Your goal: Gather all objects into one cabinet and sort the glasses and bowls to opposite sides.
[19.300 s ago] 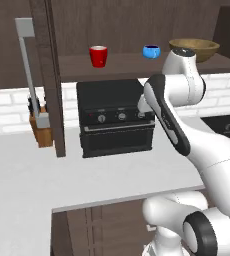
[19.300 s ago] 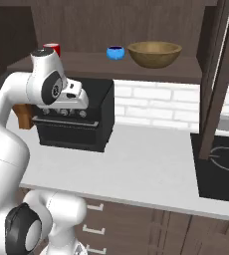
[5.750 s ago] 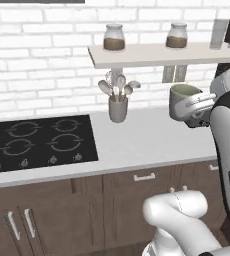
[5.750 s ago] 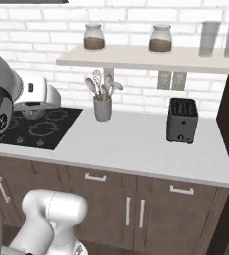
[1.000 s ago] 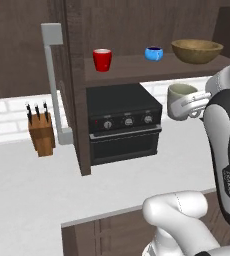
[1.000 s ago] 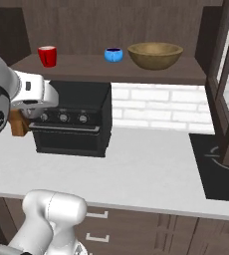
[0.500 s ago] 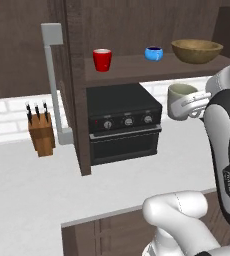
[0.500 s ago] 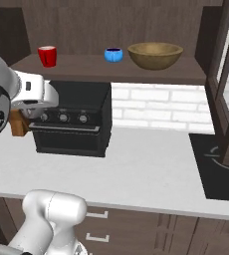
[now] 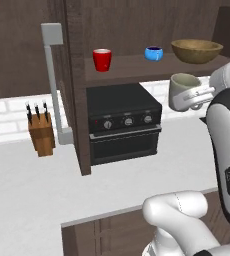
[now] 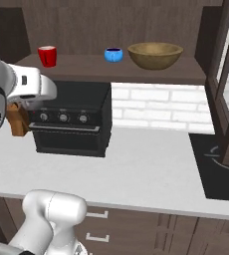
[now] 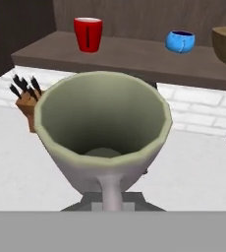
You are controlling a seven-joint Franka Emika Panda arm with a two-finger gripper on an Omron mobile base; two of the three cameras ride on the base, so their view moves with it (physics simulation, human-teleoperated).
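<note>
My gripper (image 9: 198, 96) is shut on the handle of the pale grey-green mug (image 9: 182, 91), held upright in the air right of the oven and a little below shelf height. In the hand view the mug (image 11: 102, 128) is close up, its inside bare. On the shelf (image 9: 132, 68) of the dark brown cabinet stand the red cup (image 9: 102, 59) at the left, the small blue bowl (image 9: 154, 53) in the middle and the wide wooden bowl (image 9: 197, 50) at the right. They also line up as red cup (image 10: 47, 56), blue bowl (image 10: 113, 55) and wooden bowl (image 10: 155, 55).
The cabinet door (image 9: 73, 85) stands open, edge-on, its grey bar handle (image 9: 52, 85) toward me. A black oven (image 9: 122, 122) sits under the shelf on the white counter (image 9: 32, 185). A knife block (image 9: 41, 132) stands left of the door. A hob (image 10: 221, 169) lies at the right.
The arm has raised the mug slightly over the last second. Since several seconds ago the base has driven from the hob to the cabinet, with the mug still in the gripper.
</note>
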